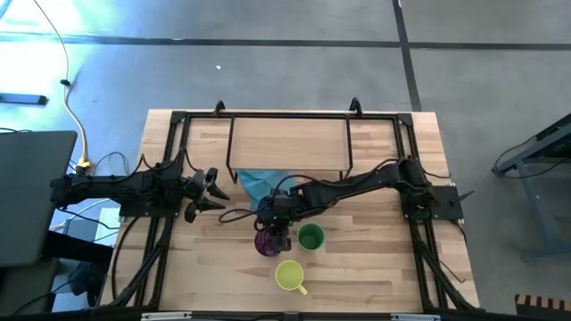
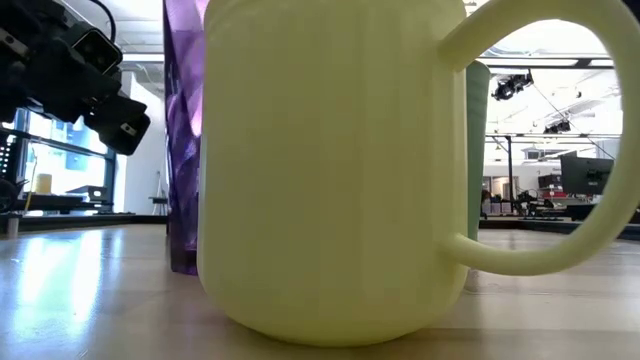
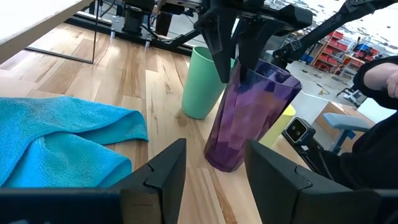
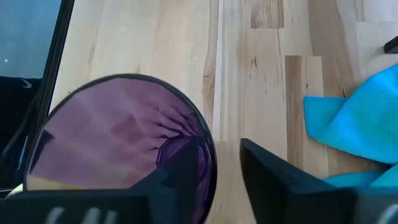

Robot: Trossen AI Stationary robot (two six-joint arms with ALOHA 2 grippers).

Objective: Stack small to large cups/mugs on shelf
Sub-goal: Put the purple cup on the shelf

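Shelf [image 1: 290, 143] stands at the table's [image 1: 384, 267] far edge, bare. Purple tumbler [image 3: 249, 115] stands mid-table, its rim straddled by the right gripper [image 3: 235, 59], one finger inside, one outside. Green cup [image 1: 310, 237] just beside it; yellow-green mug [image 1: 290, 275] nearer the front. Left gripper [image 1: 217, 190] hovers parted, empty. No writing is legible.

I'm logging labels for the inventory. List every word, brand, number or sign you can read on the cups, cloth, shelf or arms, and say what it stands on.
No readable text in any view.
purple tumbler: plain, no print.
green cup: plain.
yellow-green mug: plain, no logo.
blue cloth: no tag visible.
shelf: bare wood.
Small device beyond the tumbler: a mark on it, too small to read.
Red bins in the room behind: any labels too blurred to read.
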